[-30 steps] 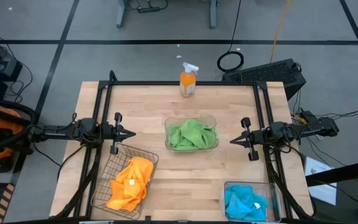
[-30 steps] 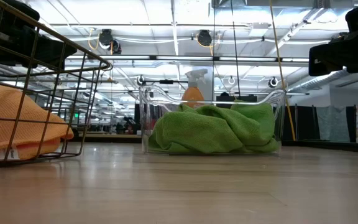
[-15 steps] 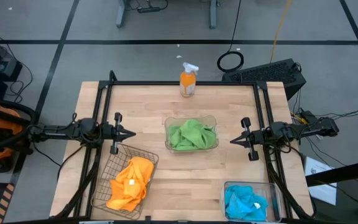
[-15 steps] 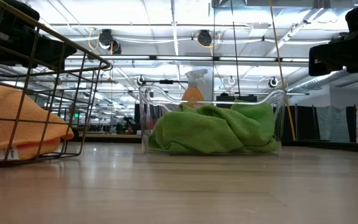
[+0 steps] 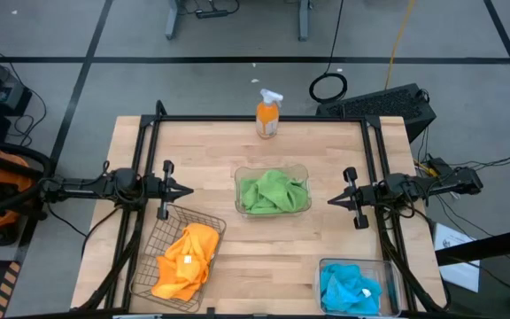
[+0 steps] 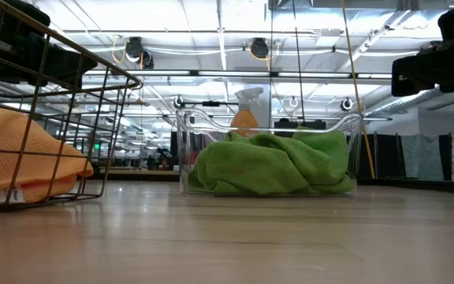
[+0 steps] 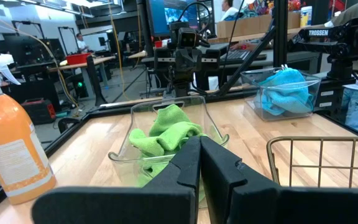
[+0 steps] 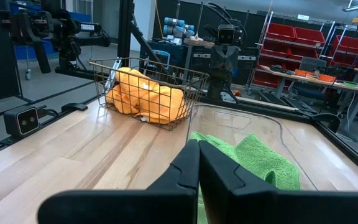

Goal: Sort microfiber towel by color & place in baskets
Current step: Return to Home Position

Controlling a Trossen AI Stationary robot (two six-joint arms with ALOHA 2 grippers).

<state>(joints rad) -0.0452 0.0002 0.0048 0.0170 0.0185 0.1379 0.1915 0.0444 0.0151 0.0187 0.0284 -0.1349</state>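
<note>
While both pairs of fingers are pressed shut on nothing, the left gripper (image 5: pixel 187 190) and the right gripper (image 5: pixel 332 201) hang over the wooden table (image 5: pixel 220 146), their tips aimed at each other across its middle. The left wrist view shows that arm's dark fingers (image 7: pixel 188 167) flat against one another, and the right wrist view shows the same of its own fingers (image 8: pixel 188 165). Between the two tips stands a clear bin (image 5: pixel 236 190), with the left gripper at its 9 o'clock and the right at its 3 o'clock, both apart from it. Inside it the green towels (image 5: pixel 273 192) lie bunched. At 7 o'clock from that bin, a wire basket (image 5: pixel 159 237) holds the orange towels (image 5: pixel 187 259). At 5 o'clock, near the table's corner, a second clear bin (image 5: pixel 318 283) holds the blue towels (image 5: pixel 348 288). A spray bottle (image 5: pixel 267 115) stands upright at 12 o'clock, by the far edge.
</note>
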